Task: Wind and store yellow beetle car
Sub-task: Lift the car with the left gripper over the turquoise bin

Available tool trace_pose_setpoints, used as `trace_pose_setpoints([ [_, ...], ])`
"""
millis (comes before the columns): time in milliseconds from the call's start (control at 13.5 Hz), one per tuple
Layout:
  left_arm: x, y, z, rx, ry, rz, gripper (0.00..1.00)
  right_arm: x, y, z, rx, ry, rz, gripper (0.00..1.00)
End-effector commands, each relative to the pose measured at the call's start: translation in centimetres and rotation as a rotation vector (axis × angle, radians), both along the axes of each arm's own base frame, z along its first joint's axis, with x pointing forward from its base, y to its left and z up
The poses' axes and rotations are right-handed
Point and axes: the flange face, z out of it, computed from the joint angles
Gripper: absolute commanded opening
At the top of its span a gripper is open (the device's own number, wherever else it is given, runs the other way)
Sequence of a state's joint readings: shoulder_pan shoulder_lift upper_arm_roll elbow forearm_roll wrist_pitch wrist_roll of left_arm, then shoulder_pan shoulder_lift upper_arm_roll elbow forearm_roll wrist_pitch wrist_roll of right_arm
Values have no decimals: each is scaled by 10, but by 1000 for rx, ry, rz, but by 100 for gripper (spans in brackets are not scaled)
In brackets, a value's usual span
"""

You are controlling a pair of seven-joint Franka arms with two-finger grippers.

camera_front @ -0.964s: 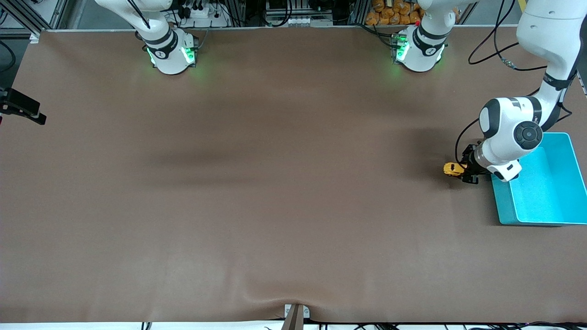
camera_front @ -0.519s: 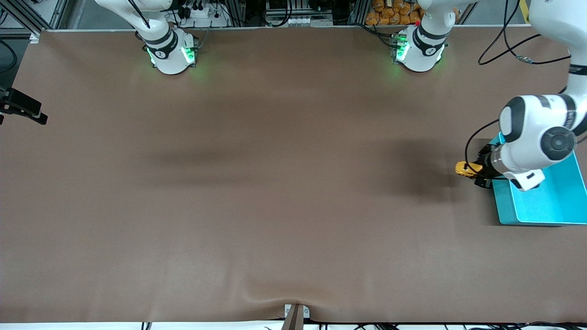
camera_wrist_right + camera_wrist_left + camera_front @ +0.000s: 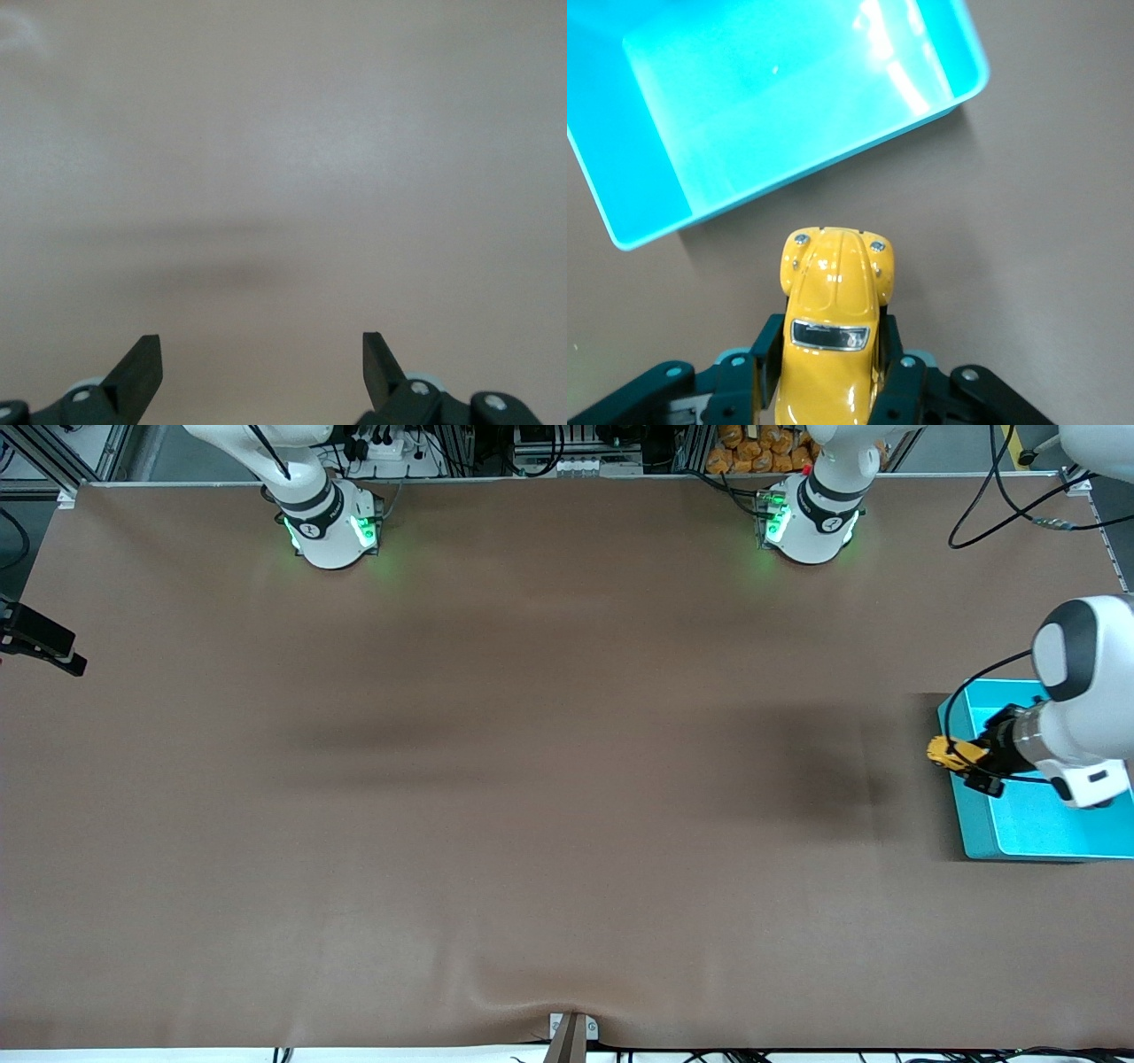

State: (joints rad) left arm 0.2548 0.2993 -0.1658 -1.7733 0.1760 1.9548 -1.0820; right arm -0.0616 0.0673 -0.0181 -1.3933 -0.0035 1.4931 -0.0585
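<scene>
with the yellow beetle car (image 3: pixel 833 341) clamped in the left gripper (image 3: pixel 973 766) at the bin (image 3: pixel 1028 828) rim, the right gripper (image 3: pixel 261 372) waiting over bare table with jaws spread, an early release could drop it outside.

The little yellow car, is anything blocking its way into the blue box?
Nothing visible does. The left end effector holds the yellow beetle car in the air at the edge of the turquoise bin, which looks empty inside. The right arm waits.
</scene>
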Motion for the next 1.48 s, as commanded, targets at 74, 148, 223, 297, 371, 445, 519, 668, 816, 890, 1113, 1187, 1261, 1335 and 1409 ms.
trace_pose_setpoints([
  [74,9,29,31,-3,-17,-167,0,-6,2,4,-3,-21,-16,100],
  [148,13,38,36,-7,-25,-222,0,-6,0,4,-6,-24,-15,100],
  [223,16,42,39,-12,-29,-272,0,-6,0,4,-5,-22,-16,100],
  [297,18,50,36,-20,-21,-325,0,-6,-1,2,-4,-12,-22,100],
  [371,16,64,35,-26,-13,-366,0,-6,-1,1,-2,-7,-24,100],
  [445,13,79,32,-37,0,-425,0,-6,-1,0,-3,-6,-24,100],
  [519,9,93,28,-52,14,-496,0,-7,-2,2,-2,-9,-25,100],
  [668,4,118,14,-81,39,-625,0,-7,-5,2,-2,-9,-31,100],
  [816,2,138,-1,-93,41,-699,0,-7,-5,2,-2,-9,-33,100],
  [890,-1,151,-9,-101,43,-728,0,-8,-5,3,-1,-10,-33,100],
  [1113,-13,190,-33,-120,43,-828,0,-8,-6,3,-2,-10,-34,100],
  [1187,-17,198,-40,-113,30,-847,0,-8,-7,3,-1,-7,-36,100],
  [1261,-21,204,-49,-107,20,-873,0,-8,-7,3,-2,-7,-36,100],
  [1335,-24,210,-61,-105,11,-894,0,-8,-6,3,-1,-7,-34,100],
  [1409,-27,216,-67,-95,6,-921,0,-8,-6,3,-1,-7,-34,100],
])
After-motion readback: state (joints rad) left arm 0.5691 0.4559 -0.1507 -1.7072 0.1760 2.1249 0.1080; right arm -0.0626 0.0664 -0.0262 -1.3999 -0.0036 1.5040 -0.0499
